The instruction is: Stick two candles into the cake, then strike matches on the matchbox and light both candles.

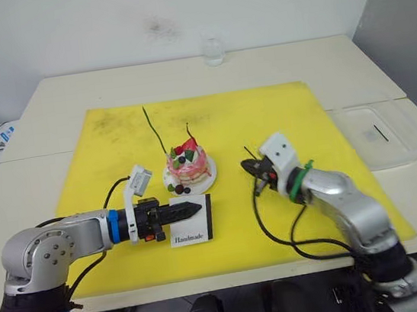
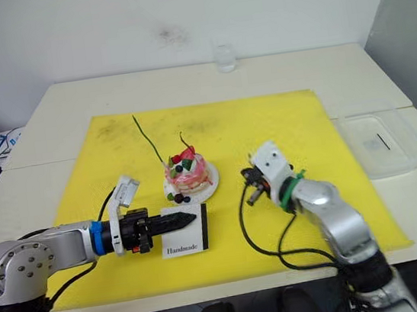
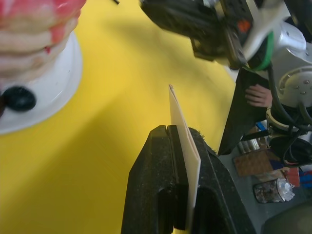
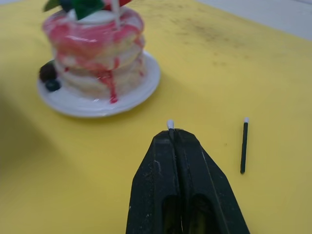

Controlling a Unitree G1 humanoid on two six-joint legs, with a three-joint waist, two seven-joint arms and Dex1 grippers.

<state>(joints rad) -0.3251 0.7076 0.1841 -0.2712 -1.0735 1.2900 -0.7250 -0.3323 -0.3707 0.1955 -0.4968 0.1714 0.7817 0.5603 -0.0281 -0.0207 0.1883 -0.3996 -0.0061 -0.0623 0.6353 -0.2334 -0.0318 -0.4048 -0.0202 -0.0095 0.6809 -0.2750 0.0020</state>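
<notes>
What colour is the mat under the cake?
Bright yellow mat, best seen in the left eye view.

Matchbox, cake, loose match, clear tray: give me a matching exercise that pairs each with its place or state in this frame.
Things:
1. matchbox
2. cake
3. loose match
4. clear tray

Places or states:
A. on the bare table, off the yellow mat
B. clamped in the left gripper
C. lying on the mat
D. on a white plate, candles standing in it

Pairs: 1-B, 2-D, 3-C, 4-A

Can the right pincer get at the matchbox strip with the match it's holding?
Probably yes: the left pincer holds the matchbox up, and only bare yellow mat separates it from the right pincer.
</notes>
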